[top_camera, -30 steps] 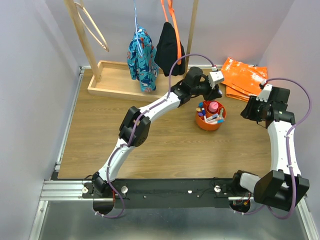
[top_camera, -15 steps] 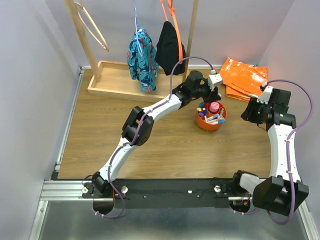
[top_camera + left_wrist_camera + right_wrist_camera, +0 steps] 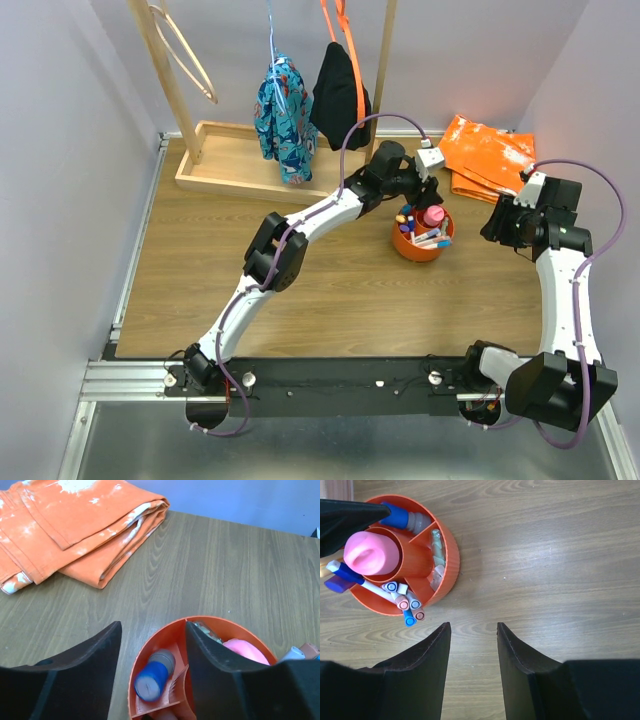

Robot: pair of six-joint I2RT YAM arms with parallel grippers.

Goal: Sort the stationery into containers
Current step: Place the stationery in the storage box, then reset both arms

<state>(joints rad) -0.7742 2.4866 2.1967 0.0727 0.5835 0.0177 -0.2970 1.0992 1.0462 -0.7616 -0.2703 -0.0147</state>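
Stationery point(image 3: 405, 605) stands roughly upright, some pens leaning, in orange cup point(image 3: 451, 555), right of centre on table point(image 3: 545, 555). Left hand point(image 3: 152, 630) spread wide, empty, hangs over cup's far-left side; the nearer one. Right hand point(image 3: 472, 627) also spread, empty, apart to cup's right.

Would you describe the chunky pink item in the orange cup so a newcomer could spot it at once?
On the wooden table, near the folded orange cloth, stands a round orange plastic cup with dividers. The chunky pink highlighter fills its central tube, the only broad pink top among thin white pens and a blue cap.
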